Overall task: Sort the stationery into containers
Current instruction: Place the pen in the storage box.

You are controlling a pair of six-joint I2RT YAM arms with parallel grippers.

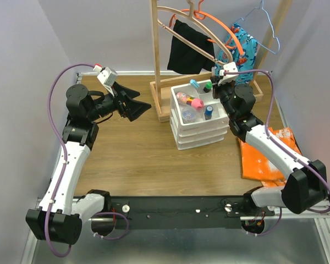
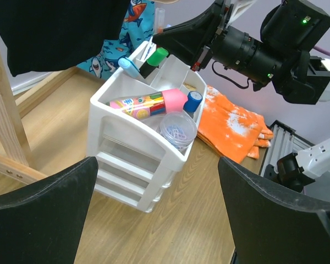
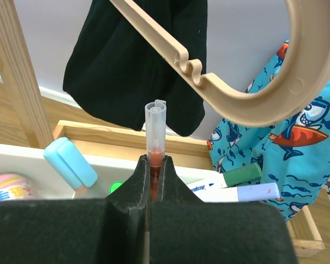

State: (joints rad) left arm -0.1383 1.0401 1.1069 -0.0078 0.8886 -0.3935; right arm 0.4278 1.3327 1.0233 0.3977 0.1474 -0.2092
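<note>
Right pincer [image 3: 152,165] is clenched on a thin pen [image 3: 155,127] with a clear cap and red inside, holding it upright over the far side of the white organiser [image 1: 201,138]. Left pincer [image 1: 138,108] hangs wide open, grasping nothing, well to the left of the organiser above the wooden table [image 1: 137,159]. In the organiser's top tray lie a pink-capped bottle [image 1: 191,101], a small blue-capped bottle [image 1: 208,112], a light-blue bar [image 3: 71,162] and a green-capped marker [image 3: 239,175]. An orange cloth [image 1: 264,155] lies on the table to the right.
</note>
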